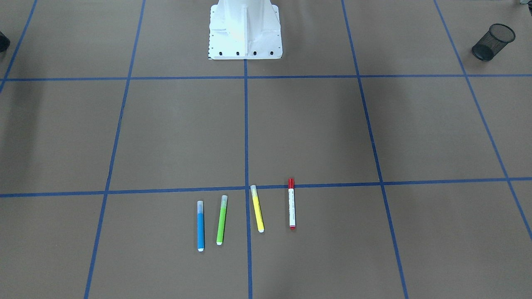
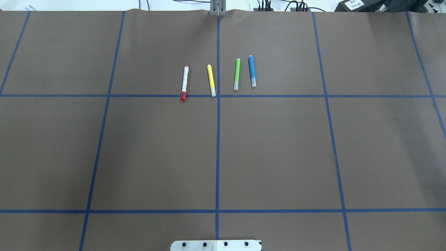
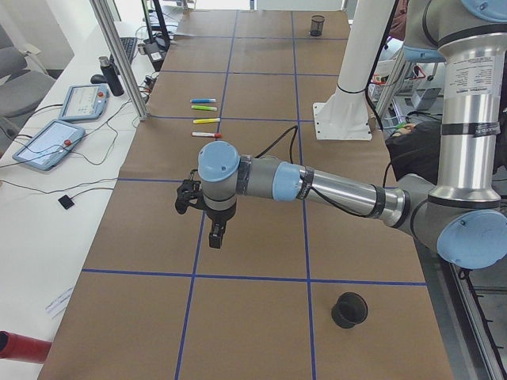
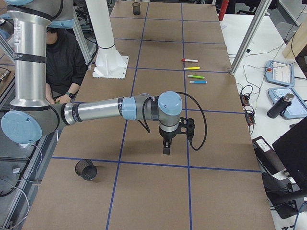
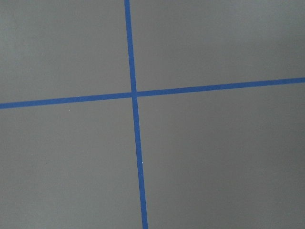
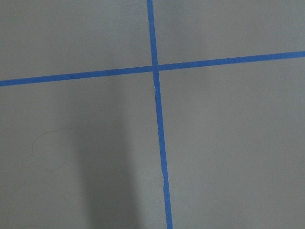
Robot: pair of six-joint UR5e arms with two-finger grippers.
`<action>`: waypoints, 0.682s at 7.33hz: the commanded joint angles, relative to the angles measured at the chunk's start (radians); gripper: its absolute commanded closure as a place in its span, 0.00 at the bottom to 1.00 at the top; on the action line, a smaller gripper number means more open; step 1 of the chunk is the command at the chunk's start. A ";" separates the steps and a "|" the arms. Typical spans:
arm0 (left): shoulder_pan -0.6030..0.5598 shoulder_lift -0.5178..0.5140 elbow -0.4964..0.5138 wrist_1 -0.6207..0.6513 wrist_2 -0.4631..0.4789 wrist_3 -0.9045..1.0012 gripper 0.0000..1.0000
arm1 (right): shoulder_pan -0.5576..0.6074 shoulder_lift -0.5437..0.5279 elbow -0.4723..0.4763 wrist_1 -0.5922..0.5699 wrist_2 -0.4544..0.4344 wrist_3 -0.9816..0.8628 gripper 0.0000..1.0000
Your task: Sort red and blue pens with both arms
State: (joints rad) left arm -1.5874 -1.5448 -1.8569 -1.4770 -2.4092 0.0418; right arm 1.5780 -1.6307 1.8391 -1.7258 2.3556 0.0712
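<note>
The red pen (image 1: pixel 291 203), white-barrelled with a red cap, lies flat at the end of a row of markers, its cap on a blue tape line. The blue pen (image 1: pixel 200 226) lies at the row's other end. From overhead the red pen (image 2: pixel 184 83) is left of centre and the blue pen (image 2: pixel 252 70) right of centre. My left gripper (image 3: pixel 215 235) hangs over bare table far from the row, fingers down; I cannot tell if it is open or shut. My right gripper (image 4: pixel 166 146) hangs likewise at the opposite end, and its state is just as unclear. Both wrist views show only taped table.
A green marker (image 1: pixel 221 220) and a yellow marker (image 1: pixel 257 208) lie between the two pens. One black mesh cup (image 3: pixel 349 309) stands near my left arm, another (image 4: pixel 87 169) near my right. The white robot base (image 1: pixel 245 37) stands at the table's middle edge. A person sits behind it.
</note>
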 commanded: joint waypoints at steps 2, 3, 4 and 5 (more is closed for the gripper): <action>0.106 -0.113 0.068 -0.086 0.007 -0.101 0.00 | -0.073 0.214 -0.029 -0.179 -0.006 0.012 0.00; 0.186 -0.188 0.126 -0.085 0.012 -0.167 0.00 | -0.117 0.265 -0.032 -0.188 -0.012 0.089 0.00; 0.242 -0.268 0.178 -0.085 0.012 -0.171 0.00 | -0.177 0.311 -0.034 -0.187 -0.033 0.175 0.00; 0.282 -0.308 0.197 -0.086 0.010 -0.178 0.00 | -0.231 0.346 -0.032 -0.186 -0.039 0.200 0.00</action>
State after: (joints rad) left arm -1.3693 -1.7813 -1.7014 -1.5620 -2.3991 -0.1169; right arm 1.4175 -1.3398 1.8073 -1.9071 2.3297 0.2108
